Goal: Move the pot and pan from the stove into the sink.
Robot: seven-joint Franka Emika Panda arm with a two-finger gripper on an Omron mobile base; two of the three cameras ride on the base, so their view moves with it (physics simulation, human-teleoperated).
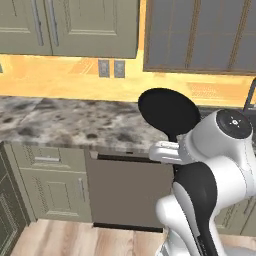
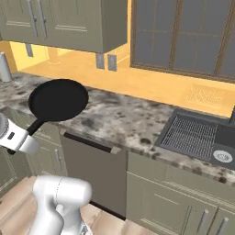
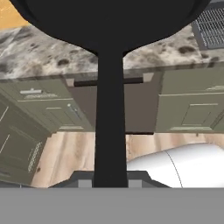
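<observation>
The flat black pan (image 1: 167,112) hangs in the air above the marbled counter (image 1: 60,120), tilted up, with its long handle (image 3: 110,109) running down into my gripper (image 1: 171,146). The gripper (image 2: 31,133) is shut on the end of that handle, and the pan's disc (image 2: 58,99) stands over the counter's front edge. In the hand view the pan (image 3: 109,17) spreads across the top, above my gripper (image 3: 110,180). The sink (image 2: 225,137) with its ribbed grid (image 2: 190,133) lies in the counter far to the right. The pot and the stove are out of view.
A brown dishwasher front (image 2: 94,170) sits under the counter between green cabinet doors (image 1: 55,192). Wall cabinets (image 1: 70,25) hang above the yellow backsplash. A silver cylinder (image 2: 4,66) stands at the counter's far left. Wooden floor lies below.
</observation>
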